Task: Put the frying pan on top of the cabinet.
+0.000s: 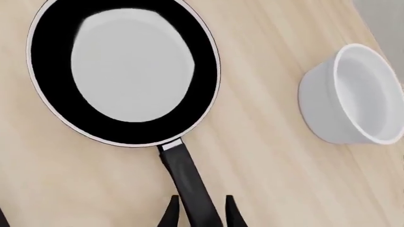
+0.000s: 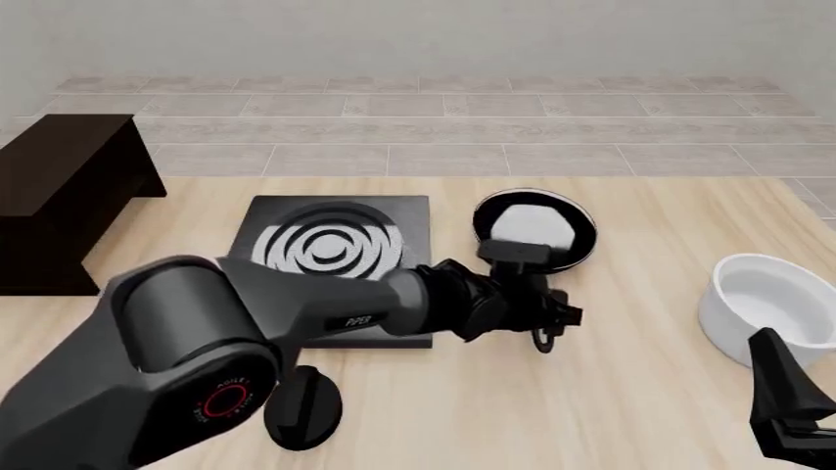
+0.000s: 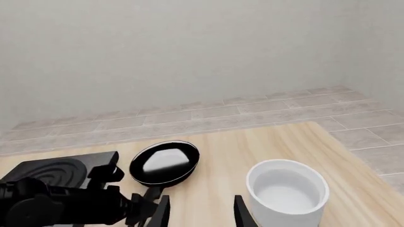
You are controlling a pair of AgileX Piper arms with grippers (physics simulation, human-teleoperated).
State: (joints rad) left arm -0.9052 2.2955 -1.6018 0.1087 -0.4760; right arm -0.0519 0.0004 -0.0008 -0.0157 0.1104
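Brightness: even and bright in all three views, soft with no harsh contrast.
Shadows: faint and diffuse; a weak one lies beside the white bowl (image 1: 353,94) on the table (image 1: 265,156).
Glare: the frying pan (image 1: 126,66) shows a flat pale-grey sheen inside; its handle carries a dull highlight.
Sharpness: crisp rendered edges, no motion blur.
Distortion: none visible at the edges.
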